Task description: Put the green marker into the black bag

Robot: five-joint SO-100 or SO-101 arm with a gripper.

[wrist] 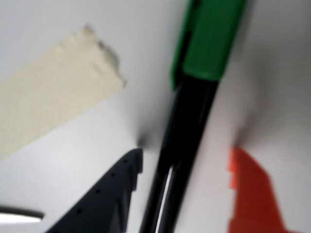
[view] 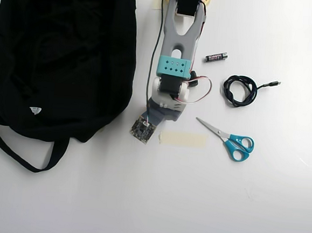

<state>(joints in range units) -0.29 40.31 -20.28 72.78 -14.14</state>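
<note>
Wrist view: the gripper (wrist: 187,162) is seen with its jaws apart, a dark finger (wrist: 109,194) on the left and an orange finger (wrist: 252,194) on the right. The green marker (wrist: 189,121) lies between them on the white table (wrist: 73,160); contact with either finger cannot be confirmed, as the picture is blurred. The bright green cap (wrist: 209,39) is directed toward the top of the picture, and the dark barrel runs down to the bottom edge. A strip of cream masking tape (wrist: 53,97) is stuck to the table, to the left of the marker.

In the overhead view the marker is hidden beneath the arm (view: 173,69), which is folded down over the spot just beside the tape strip (view: 183,138). The black bag (view: 63,55) occupies the upper left, with its strap (view: 13,148) trailing toward the lower left. To the right of the arm lie a small battery (view: 216,57), a coiled black cable (view: 240,91) and blue-handled scissors (view: 230,139), none of which is involved.

The step in hand is judged to be the grasp. The fingers are next to be closed on the barrel; the marker is then to be lifted clear and carried to the left of the overhead view, toward the bag. An opening in the bag cannot be made out.
</note>
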